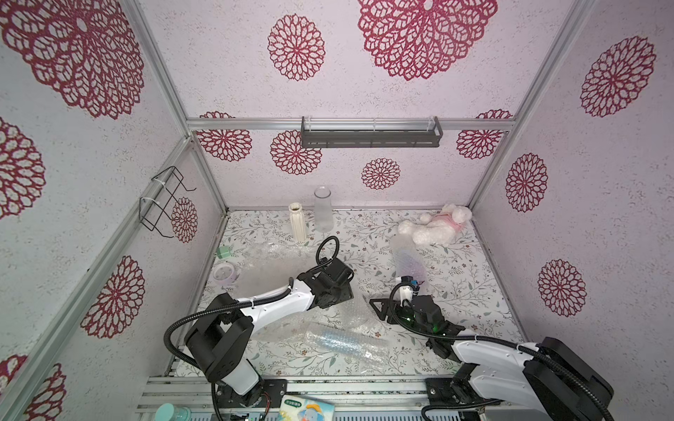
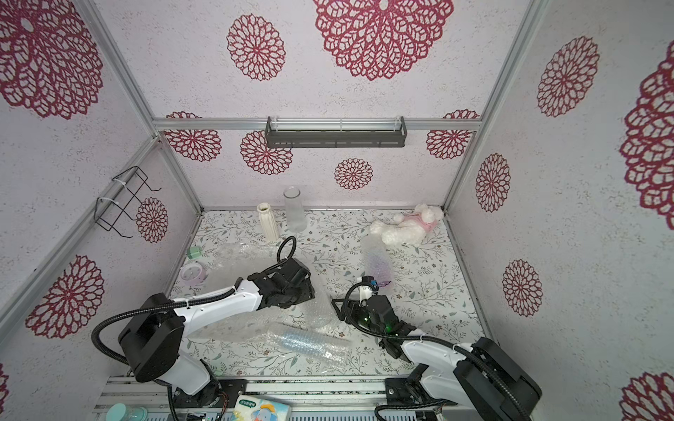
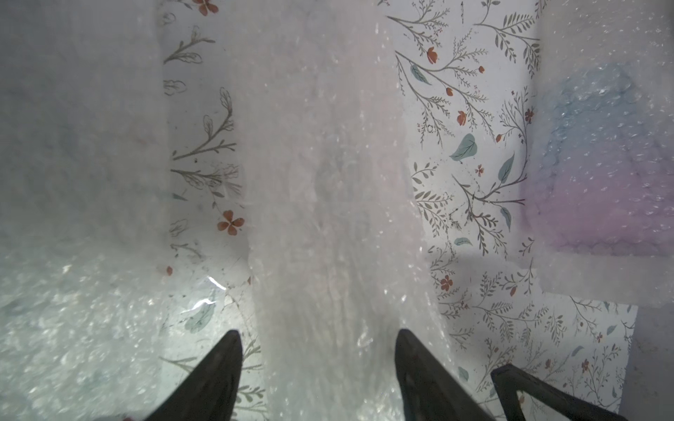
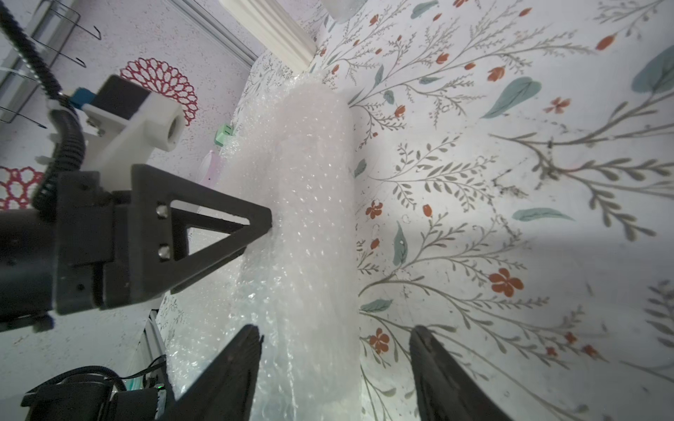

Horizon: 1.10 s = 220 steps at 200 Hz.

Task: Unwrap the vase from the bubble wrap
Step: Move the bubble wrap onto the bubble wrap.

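Straddling one whitish roll of bubble wrap (image 3: pixel 328 218), the left gripper (image 3: pixel 318 331) and the right gripper (image 4: pixel 335 326) both stand with jaws wide apart, and neither pair is seen to clamp it. In a top view the roll (image 1: pixel 352 310) shows just below the middle of the frame, between the two black gripper heads. Its long axis runs from there up and to the left, toward the cream ribbed vase (image 1: pixel 298 222) standing upright at the back of the floral table (image 1: pixel 456 291). The right wrist view confirms that line: the roll leads away from the right gripper's fingers (image 4: pixel 233 375) toward that vase, and the left gripper's triangular finger (image 4: pixel 259 218) touches its flank farther along. The right gripper thus sits at the nearer end, with the roll against one finger and bare table before the other. The left gripper sits across the middle stretch, where the roll fills nearly all of its gap. The layers hide whatever lies inside. Two other wrapped bundles lie apart from this pair: a bluish one (image 1: pixel 343 342) toward the lower middle of the frame and a purple-and-blue one (image 1: pixel 410 262) right of centre. The coming move appears to turn on closing across the roll's width, for which the left gripper is better centred.
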Motion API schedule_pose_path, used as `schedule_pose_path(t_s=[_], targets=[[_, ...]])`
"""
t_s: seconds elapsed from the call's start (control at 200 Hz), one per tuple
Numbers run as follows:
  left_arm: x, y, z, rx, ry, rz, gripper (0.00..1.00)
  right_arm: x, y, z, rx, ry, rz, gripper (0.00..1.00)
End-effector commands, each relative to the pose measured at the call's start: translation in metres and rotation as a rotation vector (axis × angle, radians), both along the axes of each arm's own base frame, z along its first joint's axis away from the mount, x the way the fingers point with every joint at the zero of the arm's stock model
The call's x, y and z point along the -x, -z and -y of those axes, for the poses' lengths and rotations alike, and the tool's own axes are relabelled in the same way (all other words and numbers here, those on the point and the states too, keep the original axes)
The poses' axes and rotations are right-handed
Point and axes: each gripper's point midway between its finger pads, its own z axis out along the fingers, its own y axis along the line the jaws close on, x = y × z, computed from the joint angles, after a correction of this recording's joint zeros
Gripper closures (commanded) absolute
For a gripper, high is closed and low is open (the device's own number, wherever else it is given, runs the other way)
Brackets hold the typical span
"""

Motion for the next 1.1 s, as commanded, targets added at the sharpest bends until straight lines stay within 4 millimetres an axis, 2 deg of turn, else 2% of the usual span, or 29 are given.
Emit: schedule_pose_path(t_s=[0.0, 0.165, 0.235, 0.295, 0.425, 0.54, 0.911, 1.096], targets=[[0.018, 0.020, -0.018, -0.065, -0.021, -0.065, 0.32, -0.005, -0.027, -0.015, -0.122, -0.027, 0.042, 0.33], [0.018, 0.022, -0.018, -0.065, -0.020, -0.065, 0.32, -0.006, -0.031, -0.034, -0.185, -0.078, 0.025, 0.39], [0.017, 0.021, -0.016, -0.058, -0.018, -0.059, 0.32, -0.005, -0.029, -0.041, -0.185, -0.093, 0.015, 0.46], [0.016, 0.020, -0.016, -0.058, -0.017, -0.058, 0.32, -0.004, -0.030, -0.045, -0.184, -0.102, 0.012, 0.56], [0.017, 0.021, -0.017, -0.059, -0.016, -0.059, 0.32, -0.006, -0.034, -0.044, -0.173, -0.092, 0.028, 0.87], [0.018, 0.021, -0.019, -0.059, -0.020, -0.060, 0.32, -0.010, -0.035, -0.036, -0.119, -0.059, 0.053, 1.00], [0.028, 0.023, -0.029, -0.069, -0.029, -0.073, 0.32, -0.018, -0.035, -0.016, 0.008, 0.019, 0.108, 1.00], [0.031, 0.026, -0.033, -0.072, -0.035, -0.082, 0.32, -0.019, -0.029, -0.010, 0.036, 0.044, 0.106, 1.00]])
